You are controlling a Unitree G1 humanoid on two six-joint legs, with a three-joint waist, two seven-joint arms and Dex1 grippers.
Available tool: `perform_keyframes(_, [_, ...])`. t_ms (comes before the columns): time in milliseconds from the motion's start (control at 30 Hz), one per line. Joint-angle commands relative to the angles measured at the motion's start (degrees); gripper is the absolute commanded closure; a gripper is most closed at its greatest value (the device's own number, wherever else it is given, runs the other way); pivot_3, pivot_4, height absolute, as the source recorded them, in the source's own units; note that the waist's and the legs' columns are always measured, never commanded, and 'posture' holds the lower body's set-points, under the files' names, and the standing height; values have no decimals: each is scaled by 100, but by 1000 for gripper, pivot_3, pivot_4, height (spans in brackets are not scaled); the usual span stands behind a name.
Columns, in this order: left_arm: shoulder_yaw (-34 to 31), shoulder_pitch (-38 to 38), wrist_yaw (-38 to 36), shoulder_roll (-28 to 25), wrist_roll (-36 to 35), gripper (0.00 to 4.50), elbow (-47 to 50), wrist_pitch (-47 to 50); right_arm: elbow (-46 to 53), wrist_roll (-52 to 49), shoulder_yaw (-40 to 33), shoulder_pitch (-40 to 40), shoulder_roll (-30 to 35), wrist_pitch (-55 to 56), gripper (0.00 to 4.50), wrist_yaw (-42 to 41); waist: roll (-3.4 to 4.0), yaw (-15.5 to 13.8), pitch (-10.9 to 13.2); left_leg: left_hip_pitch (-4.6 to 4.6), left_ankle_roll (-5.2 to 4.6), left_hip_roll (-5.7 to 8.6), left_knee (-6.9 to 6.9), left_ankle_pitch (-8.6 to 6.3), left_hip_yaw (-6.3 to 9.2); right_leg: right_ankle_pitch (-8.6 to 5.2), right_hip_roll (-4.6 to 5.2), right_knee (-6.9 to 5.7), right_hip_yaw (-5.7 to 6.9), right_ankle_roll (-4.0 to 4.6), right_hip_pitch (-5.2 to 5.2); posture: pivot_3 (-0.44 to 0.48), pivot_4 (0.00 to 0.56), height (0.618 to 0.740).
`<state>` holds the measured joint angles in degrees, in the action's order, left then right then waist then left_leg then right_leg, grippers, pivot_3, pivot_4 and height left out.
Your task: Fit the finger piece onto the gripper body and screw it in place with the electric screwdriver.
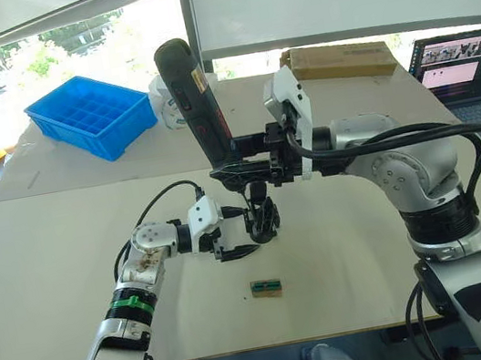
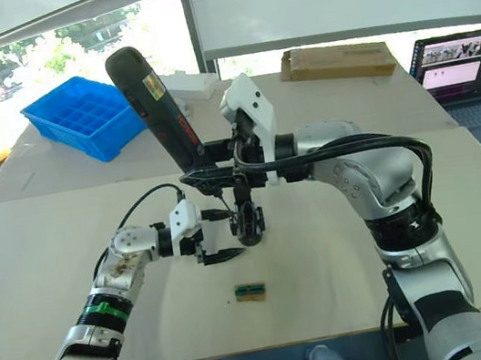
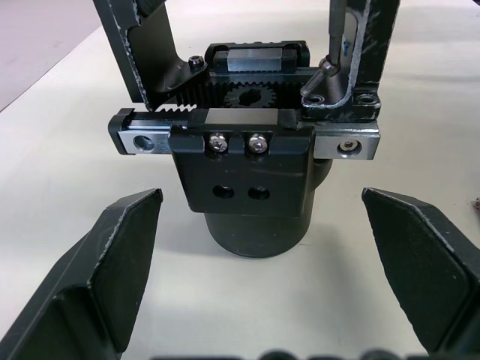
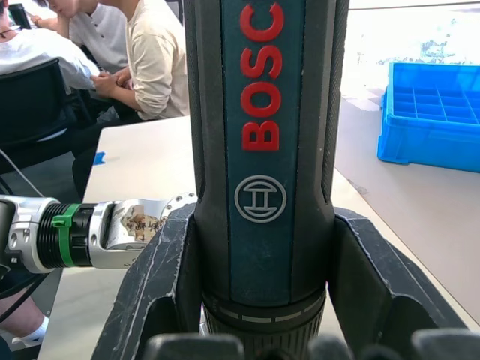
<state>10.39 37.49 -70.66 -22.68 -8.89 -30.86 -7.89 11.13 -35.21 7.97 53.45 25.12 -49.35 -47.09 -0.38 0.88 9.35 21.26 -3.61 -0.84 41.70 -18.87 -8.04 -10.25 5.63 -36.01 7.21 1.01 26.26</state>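
Observation:
The gripper body (image 1: 262, 219) stands upright on the table, a squat black cylinder with a blocky top (image 3: 247, 172). Two black blades (image 3: 142, 52) rise from its top rail; I cannot tell which is the finger piece. My left gripper (image 1: 235, 234) is open just left of the body, its fingers (image 3: 120, 255) either side of the base and apart from it. My right gripper (image 1: 251, 161) is shut on the electric screwdriver (image 4: 259, 150). The screwdriver (image 1: 196, 104) leans up and to the left, with its lower end just above the gripper body.
A small brown-and-green block (image 1: 266, 287) lies near the table's front edge. At the back stand a blue compartment bin (image 1: 91, 114), a cardboard box (image 1: 340, 60) and a laptop (image 1: 467, 68). People sit beyond the table (image 4: 112, 52).

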Motion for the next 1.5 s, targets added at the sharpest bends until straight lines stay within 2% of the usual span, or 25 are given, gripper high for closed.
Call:
perform_keyframes(33, [-63,117,-5,-10,-11,0,56,-149,248,-74,-263,177,-9,182,2576,7,0,0,0,0,0,0,0,0,0,0,0,0,0,0,0,0,150,738])
perform_keyframes(1500, [-68,90,16,-33,-1,0,26,-214,178,71,-270,200,-66,241,2576,-59,0,1,0,0,0,0,0,0,0,0,0,0,0,0,0,0,150,738])
